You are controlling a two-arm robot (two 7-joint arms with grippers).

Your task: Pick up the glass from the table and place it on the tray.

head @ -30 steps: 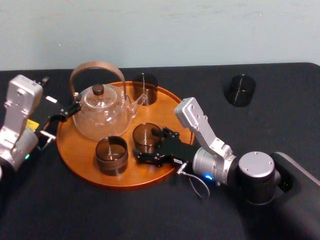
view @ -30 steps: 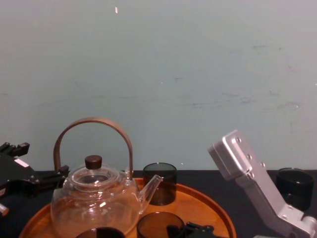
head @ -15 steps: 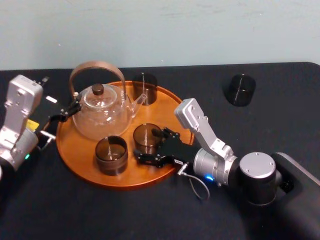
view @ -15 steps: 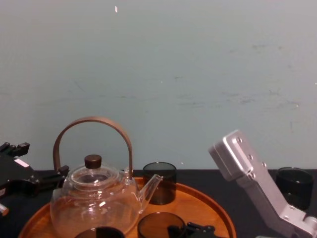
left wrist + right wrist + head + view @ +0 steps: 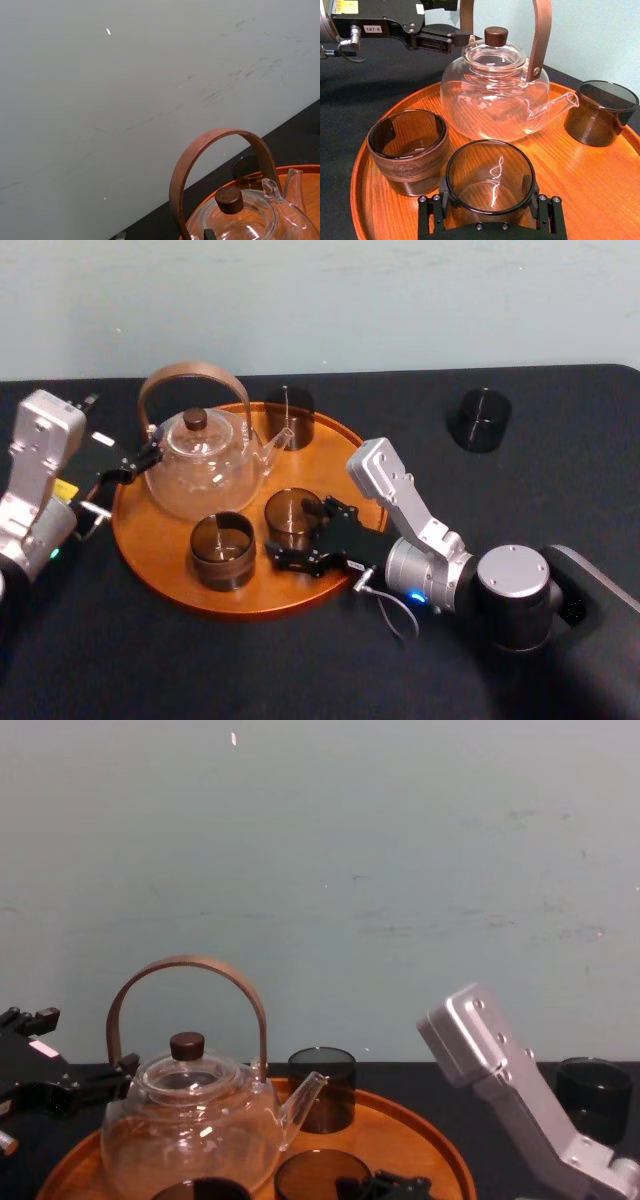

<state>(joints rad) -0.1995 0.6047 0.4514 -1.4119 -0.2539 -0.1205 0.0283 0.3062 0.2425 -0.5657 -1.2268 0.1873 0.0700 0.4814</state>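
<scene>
At the near right of the round wooden tray (image 5: 160,530), the right gripper (image 5: 486,189) has its fingers closed on the sides of a smoky glass (image 5: 292,512). This glass stands on the tray, just right of a second glass (image 5: 222,550). Farther back stands the clear glass teapot (image 5: 200,475), with the left gripper (image 5: 140,460) just beside it on the left; it is open. One more dark glass (image 5: 480,420) stands far right on the black table (image 5: 200,670).

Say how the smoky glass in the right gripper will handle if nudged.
Probably rigid and brittle: the smoky glass has thin clear walls. Likely slippery against the right gripper's pads, being smooth and glossy. Squat and wide, it should slide on the tray rather than tip. The left gripper sits beside the teapot.
</scene>
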